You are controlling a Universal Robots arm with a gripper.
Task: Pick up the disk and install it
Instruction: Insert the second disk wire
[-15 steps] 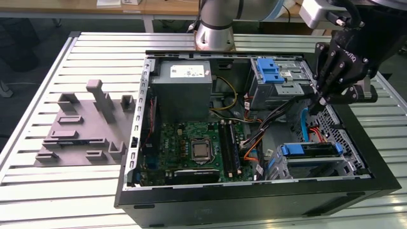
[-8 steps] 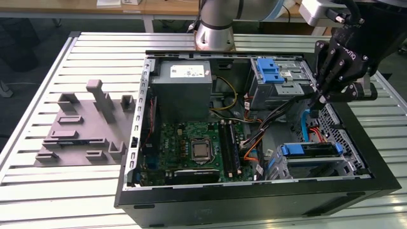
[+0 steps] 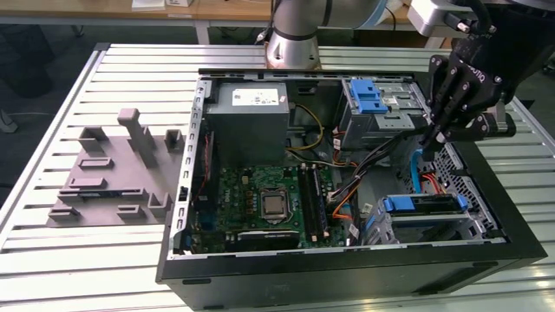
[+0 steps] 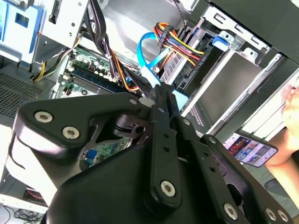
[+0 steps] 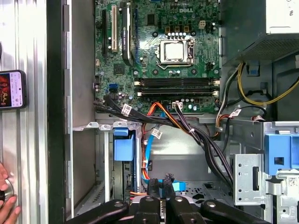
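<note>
Jaws on your gripper (image 5: 161, 183) sit closed, tips together, gripping nothing, well above the case floor beside the light blue cable (image 4: 148, 59). Your disk (image 3: 422, 205) sits in the drive bay at the exterior view's lower right corner of the computer case (image 3: 260, 276), long axis across the case, blue bracket end facing the motherboard (image 5: 159, 51). Your arm (image 3: 472, 78) reaches steeply down over the case's right wall.

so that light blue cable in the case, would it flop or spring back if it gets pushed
The light blue cable holds a smooth arch in mid-air, so it is probably springy rather than limp. It looks thin and flat, so likely light and easy to nudge aside.
</note>
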